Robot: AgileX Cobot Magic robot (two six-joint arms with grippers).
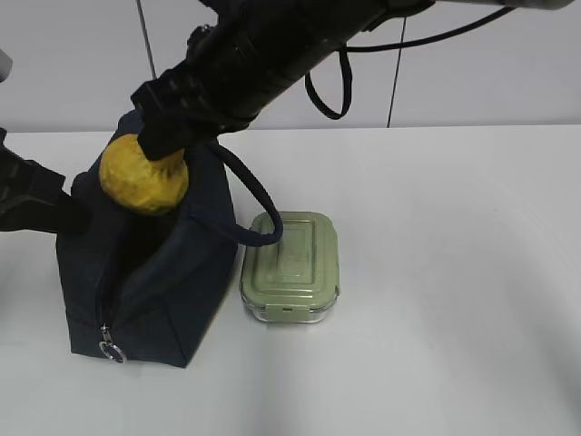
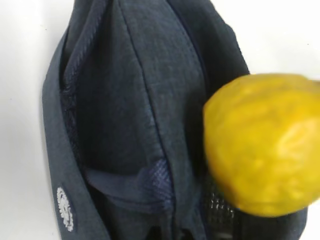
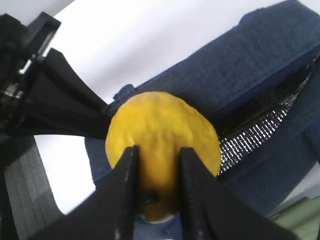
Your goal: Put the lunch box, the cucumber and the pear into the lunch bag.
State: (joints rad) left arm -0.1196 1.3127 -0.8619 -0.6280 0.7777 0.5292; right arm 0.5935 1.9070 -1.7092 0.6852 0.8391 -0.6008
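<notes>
My right jaws (image 3: 156, 192) are clamped on the pear (image 3: 162, 150), 1 finger on each side of its narrow end, with the dark stem tip showing between them at the bottom centre of the right wrist view. In the exterior view the pear (image 1: 143, 177) hangs at the upper left of the frame, right over the top of the lunch bag (image 1: 150, 282), and my right arm reaches across from the upper right to hold it there. In the left wrist view the pear (image 2: 262, 145) fills the right side of the frame, above the dark fabric of the lunch bag (image 2: 125, 115).

The lunch bag stands on the white table (image 1: 454, 272) at the left of the exterior view, its zipper (image 1: 109, 318) running down the near end to a metal ring pull at the bottom. Mesh lining (image 3: 260, 127) shows inside its mouth at the right of the right wrist view. Its looped strap (image 1: 254, 204) arcs to the right and droops onto the lunch box (image 1: 290, 266).

The lunch box sits just beside the bag on its right, lid on, at the centre of the frame.

My left arm (image 1: 36, 200) meets the bag at the left edge of the frame; its jaws are shut. I cannot see the cucumber in any view.
</notes>
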